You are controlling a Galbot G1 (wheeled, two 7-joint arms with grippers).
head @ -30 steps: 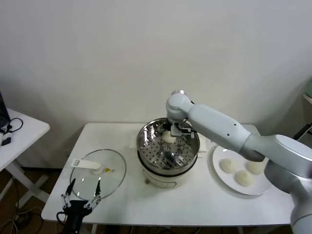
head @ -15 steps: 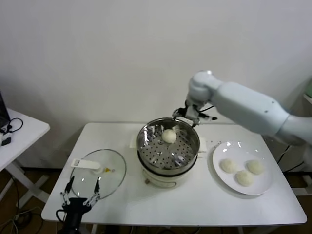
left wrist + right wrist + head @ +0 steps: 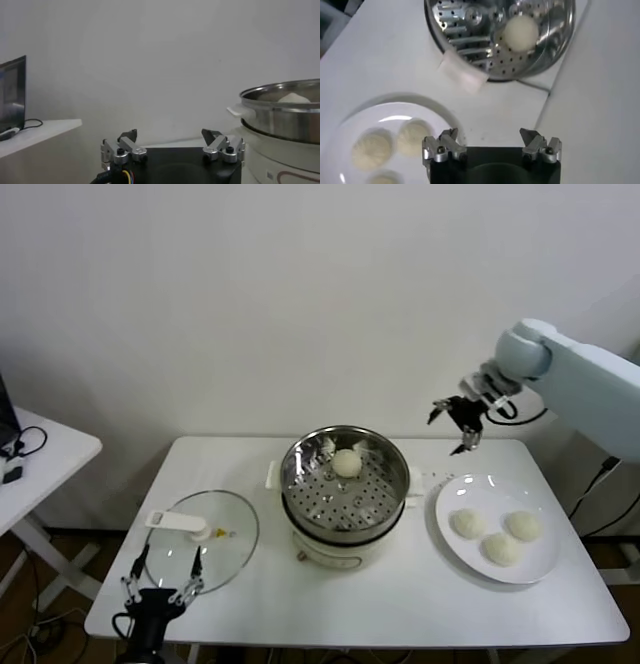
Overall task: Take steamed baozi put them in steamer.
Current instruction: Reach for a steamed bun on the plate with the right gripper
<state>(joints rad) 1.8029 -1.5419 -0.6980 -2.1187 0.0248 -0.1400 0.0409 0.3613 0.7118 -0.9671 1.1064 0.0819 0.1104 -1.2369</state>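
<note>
One baozi (image 3: 346, 463) sits in the steamer (image 3: 345, 484), toward the back of the perforated floor. The other three buns (image 3: 497, 535) are clustered on the white plate (image 3: 455, 559) to the right of the cooker. The right gripper (image 3: 459, 419) hangs in the air above the table's back edge, between steamer and plate, fingers spread wide with nothing in them. The left gripper (image 3: 163, 580) is parked low at the front left by the glass lid (image 3: 200, 539), also spread and holding nothing.
</note>
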